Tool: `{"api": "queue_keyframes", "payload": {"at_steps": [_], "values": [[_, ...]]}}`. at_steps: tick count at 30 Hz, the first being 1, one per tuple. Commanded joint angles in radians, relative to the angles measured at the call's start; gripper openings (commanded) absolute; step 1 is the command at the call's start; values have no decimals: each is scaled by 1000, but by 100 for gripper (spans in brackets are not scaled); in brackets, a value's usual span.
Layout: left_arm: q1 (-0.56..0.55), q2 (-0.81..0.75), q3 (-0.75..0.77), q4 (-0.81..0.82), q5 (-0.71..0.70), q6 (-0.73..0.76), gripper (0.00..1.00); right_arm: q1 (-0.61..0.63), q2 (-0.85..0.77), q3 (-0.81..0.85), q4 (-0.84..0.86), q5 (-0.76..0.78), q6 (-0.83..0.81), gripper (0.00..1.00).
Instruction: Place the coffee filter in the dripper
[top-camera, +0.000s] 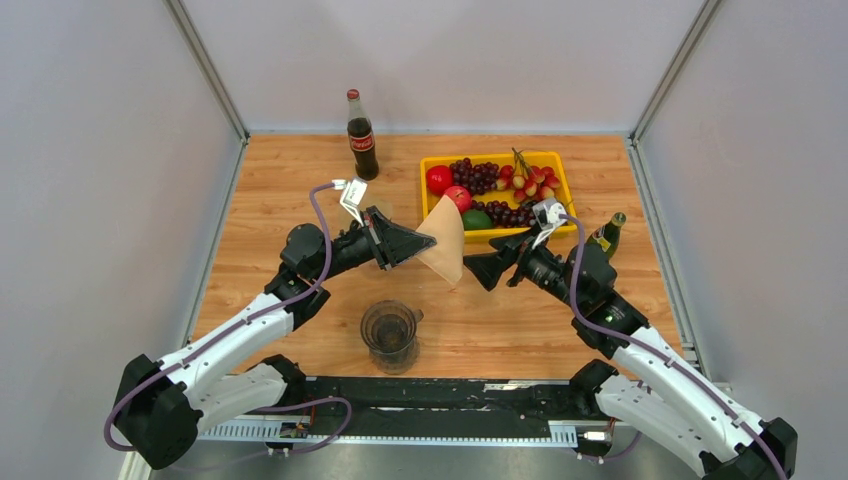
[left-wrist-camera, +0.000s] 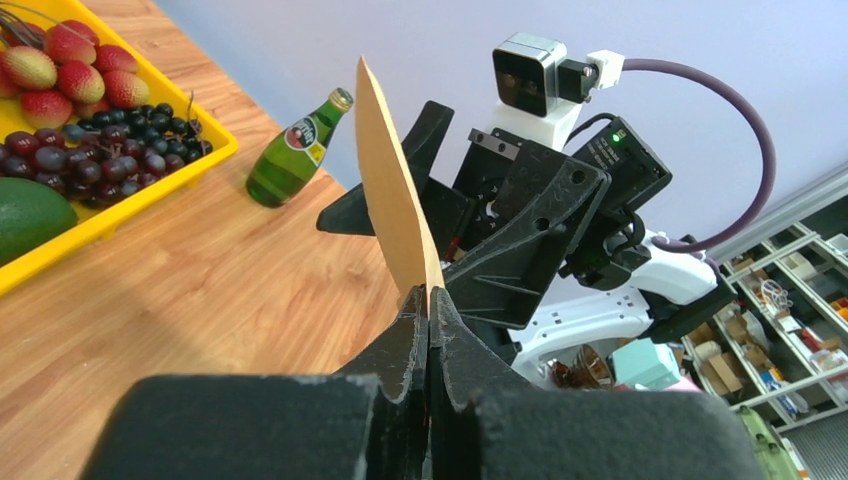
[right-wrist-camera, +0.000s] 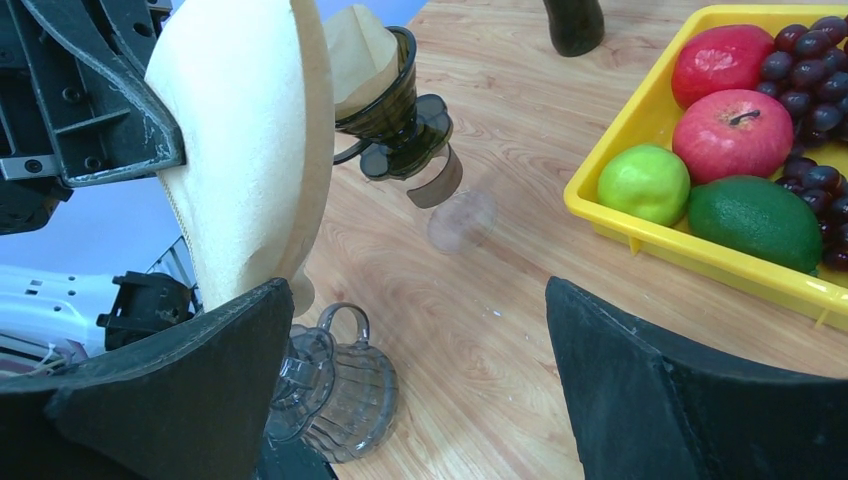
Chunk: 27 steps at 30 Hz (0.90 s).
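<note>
My left gripper (top-camera: 430, 241) is shut on the edge of a tan paper coffee filter (top-camera: 447, 240) and holds it upright in the air above the table's middle. The filter shows edge-on in the left wrist view (left-wrist-camera: 395, 200), pinched between the jaws of the left gripper (left-wrist-camera: 430, 292). My right gripper (top-camera: 473, 272) is open, just right of the filter. In the right wrist view the filter (right-wrist-camera: 250, 150) hangs beside the left finger of the right gripper (right-wrist-camera: 418, 285). The dark dripper (right-wrist-camera: 395, 105) stands on the table behind it with a paper filter inside.
A ribbed glass server (top-camera: 390, 335) stands near the front, below the filter, and also shows in the right wrist view (right-wrist-camera: 335, 390). A yellow fruit tray (top-camera: 560, 165) sits at the back right, a cola bottle (top-camera: 361, 135) at the back and a green bottle (top-camera: 605, 235) at the right.
</note>
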Motion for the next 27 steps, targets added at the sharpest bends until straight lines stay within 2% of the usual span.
{"api": "queue_keyframes", "payload": {"at_steps": [1, 19, 27], "values": [[3, -1, 22, 56, 19, -10, 0, 0, -21, 4, 50, -34, 30, 100], [3, -16, 8, 44, 12, 11, 0, 0, -27, 15, 115, -102, 132, 100], [3, 16, 16, 77, 77, 3, 0, 0, 26, 31, 173, -143, 133, 100]]}}
